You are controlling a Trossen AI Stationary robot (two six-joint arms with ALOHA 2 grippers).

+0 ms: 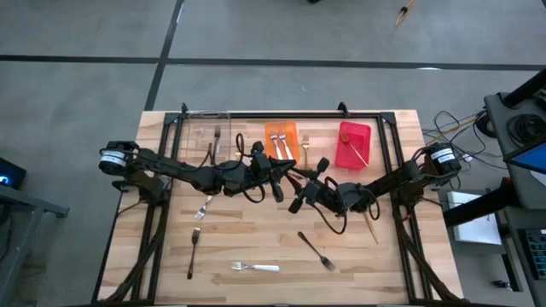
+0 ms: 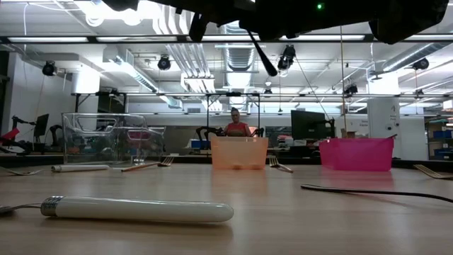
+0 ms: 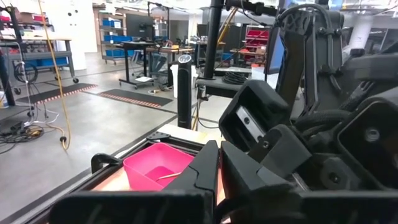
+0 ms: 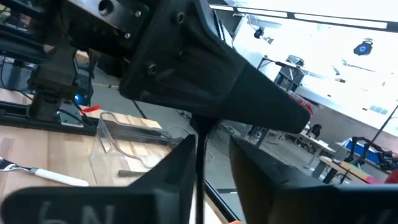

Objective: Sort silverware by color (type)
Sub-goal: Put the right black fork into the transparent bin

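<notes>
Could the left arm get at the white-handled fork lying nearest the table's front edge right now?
Probably not at once. The left pincer is shut on a dark fork, up in the middle beside the right pincer. Nothing lies around the white-handled fork, so the way looks free once that fork is set down.

The wooden table (image 1: 256,230) carries three bins, clear (image 1: 200,134), orange (image 1: 280,136) and red (image 1: 354,143), plus scattered forks (image 1: 254,267).

No legible text, labels or numbers on the tabletop.
</notes>
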